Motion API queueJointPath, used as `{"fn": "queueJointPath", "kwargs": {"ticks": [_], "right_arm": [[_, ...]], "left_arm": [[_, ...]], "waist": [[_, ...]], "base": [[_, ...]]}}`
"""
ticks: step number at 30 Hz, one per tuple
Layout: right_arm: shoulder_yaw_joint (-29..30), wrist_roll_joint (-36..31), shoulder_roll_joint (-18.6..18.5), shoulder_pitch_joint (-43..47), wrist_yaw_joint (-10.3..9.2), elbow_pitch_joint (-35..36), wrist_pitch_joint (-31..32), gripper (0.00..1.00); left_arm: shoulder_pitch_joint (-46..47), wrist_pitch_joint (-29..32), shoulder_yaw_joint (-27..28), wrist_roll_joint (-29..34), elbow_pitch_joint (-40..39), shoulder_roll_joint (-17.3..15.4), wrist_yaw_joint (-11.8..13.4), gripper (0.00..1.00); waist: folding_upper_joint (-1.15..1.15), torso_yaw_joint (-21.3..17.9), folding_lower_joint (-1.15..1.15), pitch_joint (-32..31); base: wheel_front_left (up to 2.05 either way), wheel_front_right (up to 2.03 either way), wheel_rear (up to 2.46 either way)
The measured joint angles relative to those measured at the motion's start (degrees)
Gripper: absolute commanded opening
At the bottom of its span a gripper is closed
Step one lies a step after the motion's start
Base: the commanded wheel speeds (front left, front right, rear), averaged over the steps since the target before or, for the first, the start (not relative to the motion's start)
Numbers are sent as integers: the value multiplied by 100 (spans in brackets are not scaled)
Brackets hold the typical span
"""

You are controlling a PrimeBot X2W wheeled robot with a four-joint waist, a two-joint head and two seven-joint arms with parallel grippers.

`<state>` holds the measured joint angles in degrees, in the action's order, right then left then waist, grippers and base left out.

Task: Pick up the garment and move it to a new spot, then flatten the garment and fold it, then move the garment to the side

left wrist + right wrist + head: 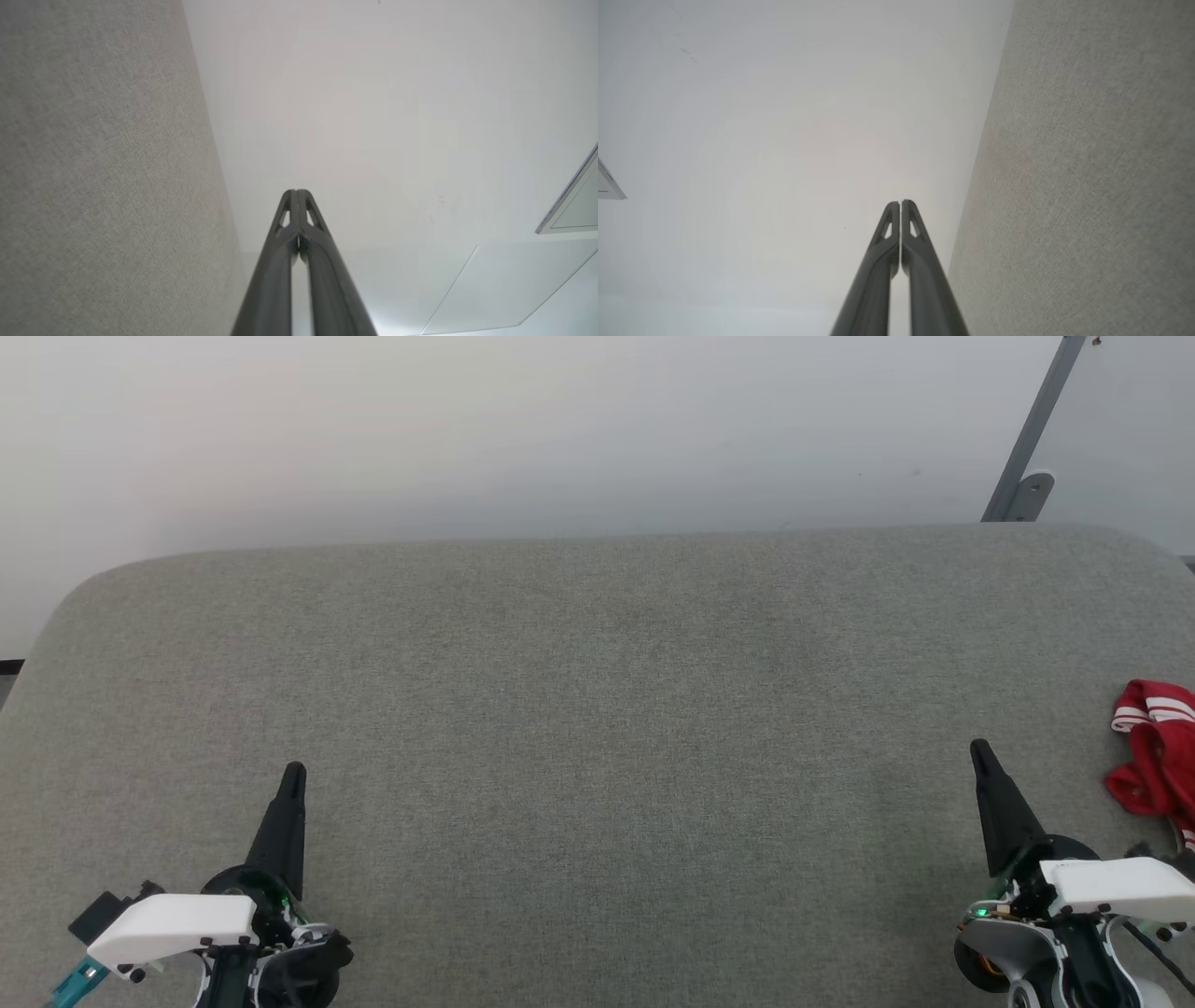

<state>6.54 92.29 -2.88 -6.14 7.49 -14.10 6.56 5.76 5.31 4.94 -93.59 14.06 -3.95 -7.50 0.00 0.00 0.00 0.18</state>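
Grey woven cloth covers the counter (pixel 597 709) in my head view, a broad surface with rounded far corners set against a pale wall (pixel 560 429). The garment (pixel 1158 756) lies crumpled on the counter at the far right edge of that view. It is a red heap with white stripes across its upper fold. The picture's edge cuts part of it off, so I cannot make out its whole shape. It sits to the right of my right fingers (pixel 1004 812) and apart from them.

The right fingers rise from the lower right of the head view, dark and tapering to a single point that leans slightly left. In the right wrist view they (pixel 924 280) are pressed together, with only a hairline between the tips, and they hold nothing. The counter's cloth runs down the right side of that view.

The left fingers (pixel 280 831) stand at the lower left of the head view, well apart from the garment, with most of the counter between them. In the left wrist view their (pixel 275 280) tips meet, closed on nothing, with the cloth along the left side.

A grey metal strut (pixel 1032 429) slants up the wall beyond the counter's far right corner.
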Motion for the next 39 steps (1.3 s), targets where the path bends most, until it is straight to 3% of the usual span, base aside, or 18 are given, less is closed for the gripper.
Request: {"fn": "queueJointPath", "kwargs": {"ticks": [39], "right_arm": [[-3,0,0,-1,0,-3,0,0]], "left_arm": [[3,47,62,34,2,37,0,0]], "waist": [[0,0,0,0]], "base": [[0,0,0]]}}
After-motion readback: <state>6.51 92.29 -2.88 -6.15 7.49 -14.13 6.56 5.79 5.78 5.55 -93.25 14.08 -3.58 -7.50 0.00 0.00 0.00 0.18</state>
